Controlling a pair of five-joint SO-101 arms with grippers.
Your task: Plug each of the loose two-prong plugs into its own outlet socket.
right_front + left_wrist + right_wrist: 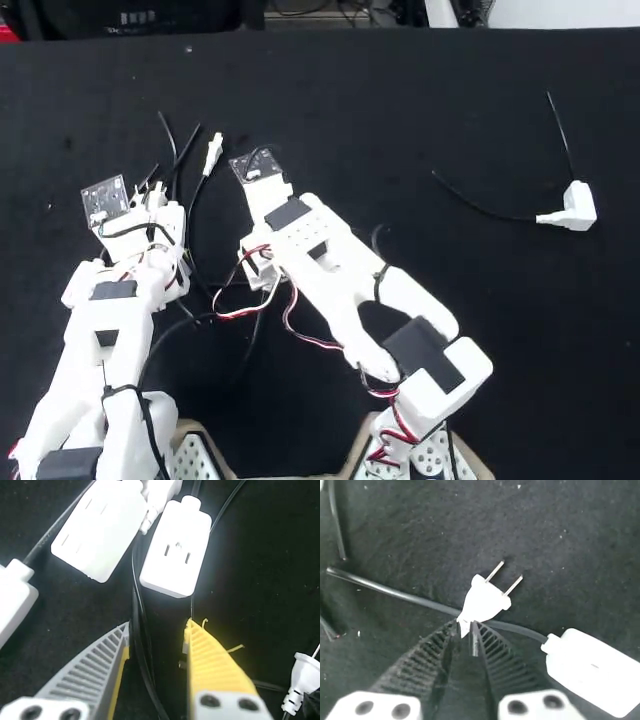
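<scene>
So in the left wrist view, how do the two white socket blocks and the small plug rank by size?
1. multi-slot socket block
2. single-socket block, though those two look close
3. small plug, clearly smallest

A black cloth (430, 110) covers the table. It lies under the left fingers (215, 665) and the right fingers (415, 672) alike and runs on well beyond their tips. Pale specks of lint (518, 486) dot it, some far ahead of the right fingers, others off to their side. Past the cloth's far edge, well beyond both pairs of fingers, stand a dark box (140, 18) with a pale label, a tangle of cables (330, 12) and a white panel (560, 12). At the corner out past the left fingers is a red scrap (8, 33).
</scene>
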